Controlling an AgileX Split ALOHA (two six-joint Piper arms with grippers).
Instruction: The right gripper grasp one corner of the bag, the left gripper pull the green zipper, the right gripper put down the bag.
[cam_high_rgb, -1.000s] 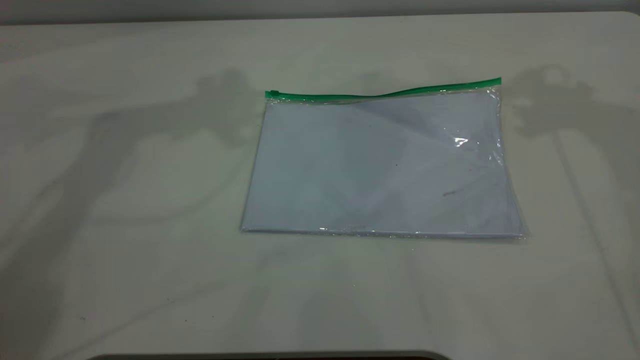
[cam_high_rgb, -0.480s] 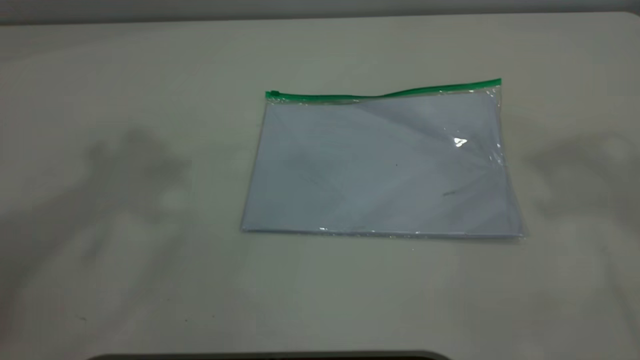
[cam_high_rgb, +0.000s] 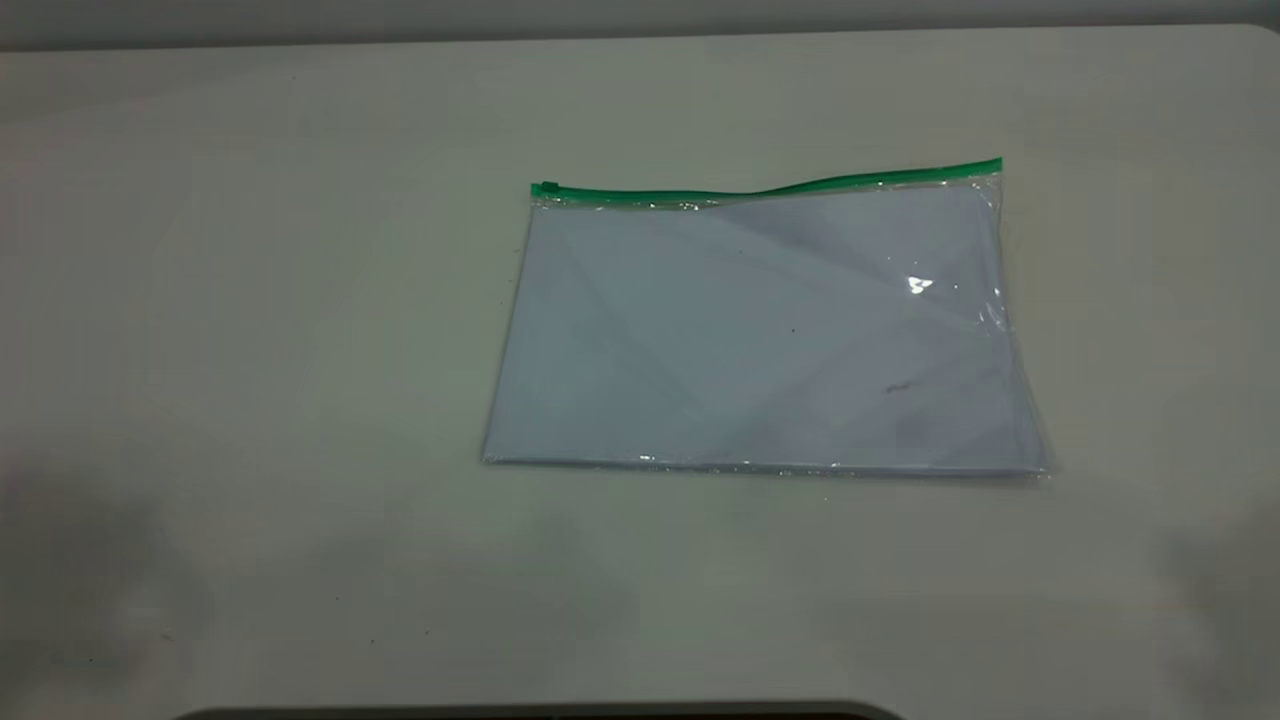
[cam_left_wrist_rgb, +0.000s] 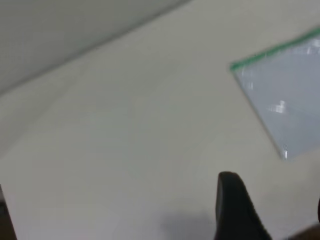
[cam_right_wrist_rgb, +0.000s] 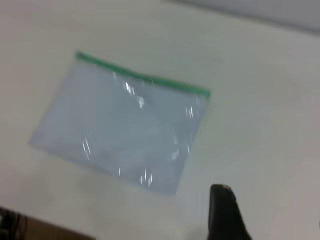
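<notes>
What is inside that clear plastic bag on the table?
White paper fills the bag, lying flat beneath the green zipper. Whether it is one sheet or several cannot be told, and the table under the bag is covered.

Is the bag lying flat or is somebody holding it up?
Flat. The bag lies spread on the table with its green zipper along the far edge, and nothing touches it.

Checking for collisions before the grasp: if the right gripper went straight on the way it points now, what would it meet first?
Probably bare table, not the bag. One right gripper finger shows, with the bag off to one side of its line. Depth is unclear, so this is a guess.
</notes>
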